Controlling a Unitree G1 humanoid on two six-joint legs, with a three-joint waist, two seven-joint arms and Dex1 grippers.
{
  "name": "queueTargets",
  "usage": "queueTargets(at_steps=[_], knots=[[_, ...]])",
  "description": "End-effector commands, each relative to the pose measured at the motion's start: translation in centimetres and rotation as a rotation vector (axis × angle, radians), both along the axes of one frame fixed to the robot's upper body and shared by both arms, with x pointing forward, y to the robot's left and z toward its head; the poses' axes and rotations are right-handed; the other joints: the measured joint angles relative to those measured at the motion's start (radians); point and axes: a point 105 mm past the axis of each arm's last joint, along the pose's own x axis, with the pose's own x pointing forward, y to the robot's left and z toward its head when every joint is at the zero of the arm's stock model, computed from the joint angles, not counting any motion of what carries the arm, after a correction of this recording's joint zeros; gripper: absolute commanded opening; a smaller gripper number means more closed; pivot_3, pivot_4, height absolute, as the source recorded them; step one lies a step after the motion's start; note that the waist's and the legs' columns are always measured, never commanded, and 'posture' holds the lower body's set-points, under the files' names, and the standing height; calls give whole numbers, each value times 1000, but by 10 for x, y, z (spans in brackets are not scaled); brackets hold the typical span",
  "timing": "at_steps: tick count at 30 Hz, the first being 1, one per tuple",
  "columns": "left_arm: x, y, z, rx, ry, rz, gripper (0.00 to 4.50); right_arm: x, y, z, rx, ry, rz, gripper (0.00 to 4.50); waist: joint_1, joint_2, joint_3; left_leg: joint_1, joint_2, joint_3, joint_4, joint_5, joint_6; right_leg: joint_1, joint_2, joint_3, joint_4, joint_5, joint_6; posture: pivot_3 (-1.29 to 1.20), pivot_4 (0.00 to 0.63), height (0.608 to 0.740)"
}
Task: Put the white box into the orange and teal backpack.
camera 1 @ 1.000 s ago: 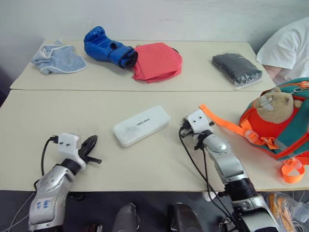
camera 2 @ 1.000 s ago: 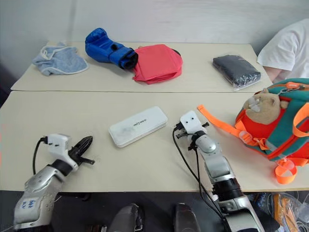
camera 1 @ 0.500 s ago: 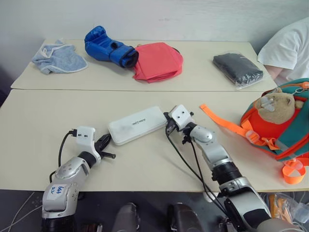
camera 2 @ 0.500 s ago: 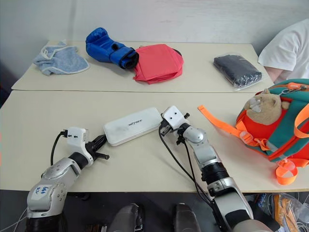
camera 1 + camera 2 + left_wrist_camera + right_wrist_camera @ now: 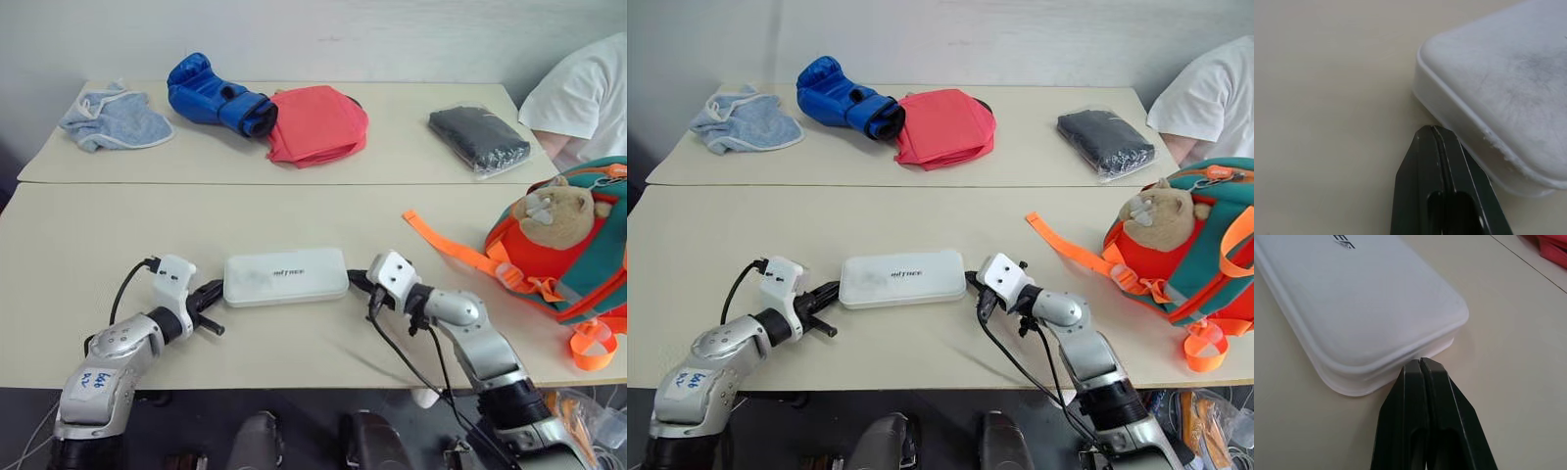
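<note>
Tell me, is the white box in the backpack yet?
Not yet. The white box lies flat on the table. Both grippers, left and right, are shut and pressed against its two ends, squeezing it between them. Lifting it and carrying it to the backpack is left.

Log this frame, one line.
white box flat on table | left gripper, right gripper shut, pinching its ends | backpack apart

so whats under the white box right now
The white box lies flat on the table, with the shut left gripper and shut right gripper pressed at its two ends. Nothing else shows beneath it; the patch of table it covers is hidden.
</note>
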Motion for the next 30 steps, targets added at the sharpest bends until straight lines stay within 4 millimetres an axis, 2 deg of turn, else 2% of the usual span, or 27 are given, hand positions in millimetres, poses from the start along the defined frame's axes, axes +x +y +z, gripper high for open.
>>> queueTargets(at_steps=[1,5,7,12,17,19,25,30], knots=[[-8,2,7,18,-28,-46,0,-12,-5,15,13,-21,18,35,0,0,0,0,0,0,0,0,1,1,0,0,-2,0,0,0,150,740],[-7,28,8,40,-11,7,0,-10,-20,14,1,-16,-45,35,0,0,0,1,0,0,0,-1,1,2,-1,0,-6,0,0,0,150,740],[-5,33,11,38,-14,14,0,-6,-24,13,-5,-18,-68,35,0,0,0,1,0,-1,0,-1,1,1,-1,0,-5,0,0,0,150,740],[8,26,29,-18,-68,18,0,7,-22,11,-24,-47,-113,35,1,0,0,0,0,-1,1,-1,2,1,-1,-1,-6,0,0,0,150,740],[11,-8,26,-29,-45,-71,0,12,-5,6,-40,-55,-81,35,0,0,0,0,-1,-1,1,-1,1,1,-1,-1,-5,0,0,0,150,740],[9,-13,23,-19,-29,-86,0,10,-1,6,-36,-53,-63,35,0,0,0,0,-1,-1,1,-1,1,1,-1,-1,-2,0,0,0,150,740],[1,-14,22,-36,4,-113,0,-8,-4,8,-43,-33,-25,35,0,0,0,0,0,-1,1,-1,1,2,0,-1,-3,0,0,0,150,740],[6,4,26,-64,26,-74,0,-17,-15,8,-64,-10,-41,35,1,0,0,0,0,-1,1,-1,1,2,-1,-1,-5,0,0,0,150,740]])
